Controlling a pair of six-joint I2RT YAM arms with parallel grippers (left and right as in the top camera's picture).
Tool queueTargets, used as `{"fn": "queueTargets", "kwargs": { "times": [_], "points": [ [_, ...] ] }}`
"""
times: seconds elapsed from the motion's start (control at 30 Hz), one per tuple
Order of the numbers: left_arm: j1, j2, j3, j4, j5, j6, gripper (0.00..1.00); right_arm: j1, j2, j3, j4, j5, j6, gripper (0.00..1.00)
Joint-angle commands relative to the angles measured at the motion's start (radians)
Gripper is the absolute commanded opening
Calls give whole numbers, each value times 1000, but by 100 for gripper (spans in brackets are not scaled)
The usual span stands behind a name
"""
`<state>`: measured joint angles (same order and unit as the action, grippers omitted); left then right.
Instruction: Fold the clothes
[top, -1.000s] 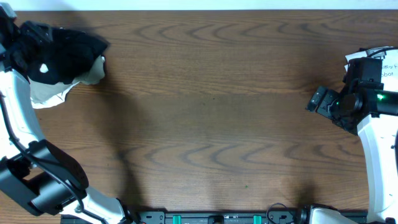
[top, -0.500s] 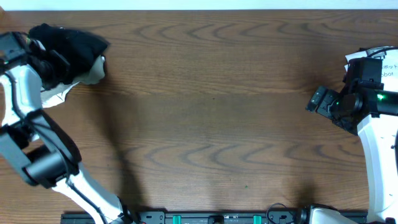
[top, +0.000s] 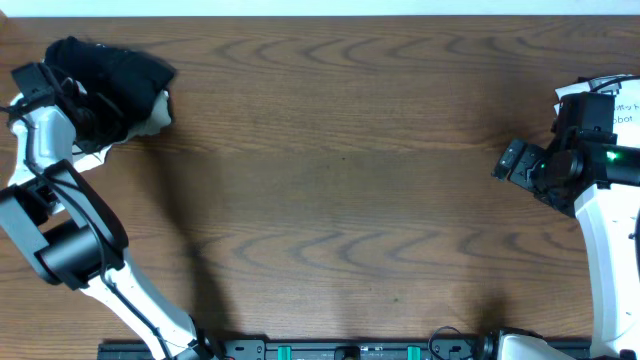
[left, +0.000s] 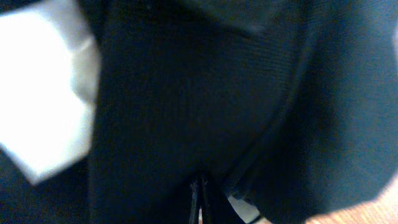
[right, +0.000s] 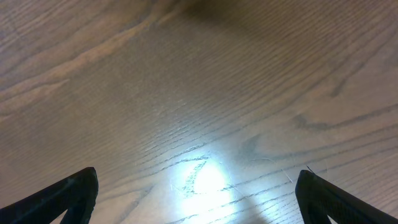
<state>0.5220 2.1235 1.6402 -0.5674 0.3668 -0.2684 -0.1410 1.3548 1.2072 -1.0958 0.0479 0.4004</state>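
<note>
Brown wood grain covers the desk (top: 350, 200), which fills almost the whole overhead view, its middle bare. 2 arms come next in size. The left arm (top: 60, 240), white with black joints, rises from the lower left corner and bends up to the upper left. The right arm (top: 605, 230) runs up the right edge and turns inward towards the desk's centre.

At the upper left of the overhead view lies the black shirt (top: 115, 70), bunched into a rumpled heap rather than spread flat, near the far edge of the desk. A pale garment (top: 155, 115) shows from under its lower right side, touching it. A further strip of pale cloth shows below the heap, beside the left arm. In the left wrist view the black cloth fills nearly the whole frame, with a blurred white patch of cloth at the left side.

A white sheet (top: 627, 108) with dark print sits at the upper right edge of the overhead view, partly hidden by the right arm.

The left hand (left: 199, 196) is buried in the heap. At the bottom centre of its wrist view the 2 fingers are pressed together, and folds of black cloth run into the point where they meet, so it looks to be pinching the black shirt.

The right hand (right: 198, 174) hangs over bare wood with its fingers spread wide, 1 tip in each lower corner of its wrist view, nothing between them, well apart from the clothes.
</note>
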Motion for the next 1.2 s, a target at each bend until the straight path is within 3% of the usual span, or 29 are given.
{"fn": "queueTargets", "kwargs": {
  "times": [0.0, 0.17, 0.4, 0.67, 1.0, 1.17],
  "points": [
    [7, -129, -5, 26, -16, 8, 6, -10, 5, 2, 1, 0, -13, 99],
    [6, -254, -5, 92, -17, 8, 8, -10, 5, 2, 1, 0, -13, 99],
    [5, -263, -6, 270, -27, 9, 27, -10, 5, 2, 1, 0, -13, 99],
    [6, -143, -6, 444, -215, 9, 34, -10, 5, 2, 1, 0, -13, 99],
    [18, 139, -6, 522, -226, 66, 40, -10, 5, 2, 1, 1, -13, 99],
    [46, 166, -6, 520, -214, 66, 42, -10, 5, 2, 1, 1, -13, 99]
  ]
}}
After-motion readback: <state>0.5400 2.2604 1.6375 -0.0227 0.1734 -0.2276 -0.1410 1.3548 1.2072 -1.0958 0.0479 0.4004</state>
